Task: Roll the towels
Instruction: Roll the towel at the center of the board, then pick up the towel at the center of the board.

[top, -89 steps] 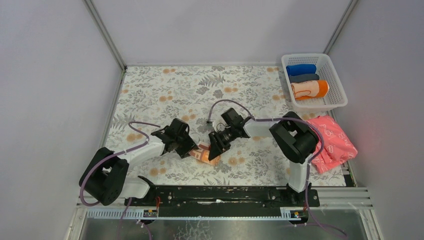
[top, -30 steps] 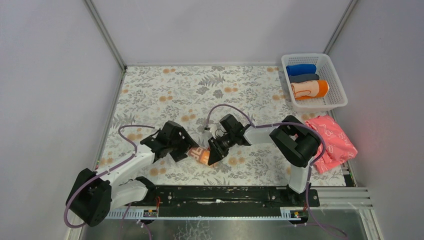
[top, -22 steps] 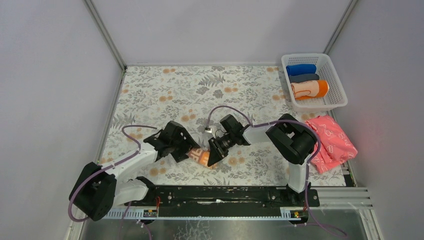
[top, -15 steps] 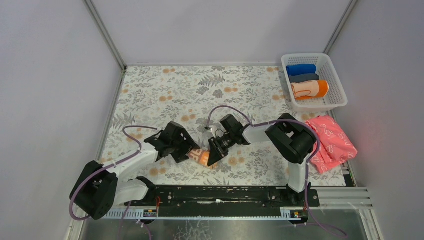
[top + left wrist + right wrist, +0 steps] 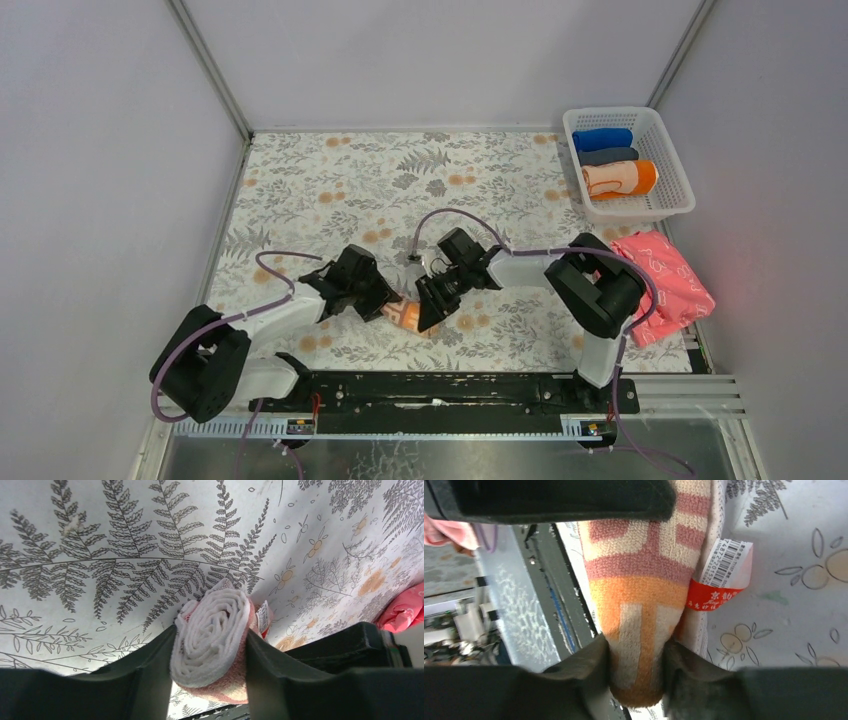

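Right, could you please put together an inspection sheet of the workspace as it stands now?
Surface: floral table cover, flat where visible.
Job's things: rolled towel near the front, label tag showing; orange-edged roll in the white basket.
Clutter: blue roll and grey roll in the basket; pink cloth crumpled at the right edge.
Grippers: left pincer and right pincer each closed on one end of the rolled towel.
Cables: purple cables loop along both arms, clear of the towel.
Surroundings: plain grey walls; black rail at the near edge.
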Controlling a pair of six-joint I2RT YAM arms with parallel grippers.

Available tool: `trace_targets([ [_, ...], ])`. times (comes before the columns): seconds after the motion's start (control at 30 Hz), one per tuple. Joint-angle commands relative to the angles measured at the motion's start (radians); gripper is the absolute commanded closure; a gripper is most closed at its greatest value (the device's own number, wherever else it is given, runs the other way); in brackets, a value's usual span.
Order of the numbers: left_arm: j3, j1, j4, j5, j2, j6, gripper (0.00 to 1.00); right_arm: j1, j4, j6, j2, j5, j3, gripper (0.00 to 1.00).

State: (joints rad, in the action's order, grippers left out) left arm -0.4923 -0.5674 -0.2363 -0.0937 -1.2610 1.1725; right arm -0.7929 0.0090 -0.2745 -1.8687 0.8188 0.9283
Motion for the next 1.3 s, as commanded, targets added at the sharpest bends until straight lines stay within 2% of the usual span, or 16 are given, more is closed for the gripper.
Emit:
trace_targets([
  [0.0, 0.009, -0.006, -0.006, 0.075, -0.022, -0.037, 0.58, -0.043, -0.187, 0.102, 0.088, -0.252, 0.035, 0.53],
  [0.17, 0.014, -0.012, -0.003, 0.099, -0.029, -0.079, 0.61, -0.117, -0.315, 0.191, 0.193, -0.471, 0.118, 0.25],
  [0.37, 0.003, -0.013, 0.012, 0.086, -0.054, -0.120, 0.62, -0.190, -0.405, 0.292, 0.186, -0.606, 0.235, 0.06],
  [0.57, 0.001, -0.015, 0.033, 0.068, -0.067, -0.125, 0.62, -0.250, -0.383, 0.336, 0.106, -0.706, 0.303, 0.04],
  [0.77, 0.021, -0.017, 0.064, 0.058, -0.058, -0.117, 0.62, -0.275, -0.324, 0.314, 0.030, -0.687, 0.311, 0.06],
  [1.03, 0.054, -0.019, 0.127, 0.040, -0.061, -0.111, 0.62, -0.275, -0.272, 0.279, -0.063, -0.657, 0.285, 0.16],
  [1.27, 0.066, -0.020, 0.171, 0.032, -0.087, -0.119, 0.62, -0.275, -0.283, 0.282, -0.093, -0.737, 0.227, 0.24],
])
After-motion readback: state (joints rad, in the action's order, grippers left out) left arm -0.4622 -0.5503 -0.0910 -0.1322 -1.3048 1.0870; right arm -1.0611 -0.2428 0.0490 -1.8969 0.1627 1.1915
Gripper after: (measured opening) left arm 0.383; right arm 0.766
